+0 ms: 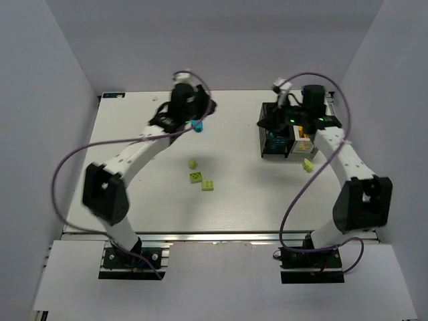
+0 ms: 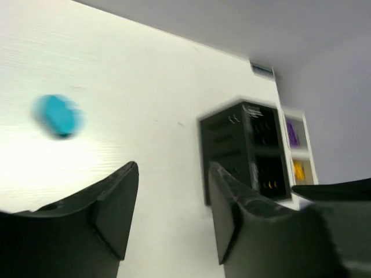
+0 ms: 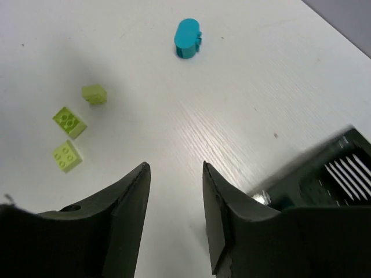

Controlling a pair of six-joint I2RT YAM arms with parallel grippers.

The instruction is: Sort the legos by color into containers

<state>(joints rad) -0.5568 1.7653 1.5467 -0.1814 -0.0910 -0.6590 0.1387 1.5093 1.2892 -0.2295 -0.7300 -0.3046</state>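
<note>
A teal lego [image 1: 197,125] lies on the table at the back middle, just beside my left gripper [image 1: 194,112]. In the left wrist view this teal lego [image 2: 57,116] is blurred, up and left of my left gripper [image 2: 173,168], which is open and empty. Three lime legos [image 1: 196,176] lie mid-table. The containers [image 1: 273,144], a black bin joined to a white tray [image 1: 304,137], stand at the back right. My right gripper [image 1: 277,124] hovers over the bin. It [image 3: 175,167] is open and empty, with the teal lego [image 3: 186,38] and lime legos [image 3: 69,121] ahead.
One more lime lego [image 1: 307,164] lies on the table by the white tray's near corner. The tray holds a purple piece [image 2: 291,132] and a yellow piece [image 2: 298,171]. Grey walls close in the table on the left, back and right.
</note>
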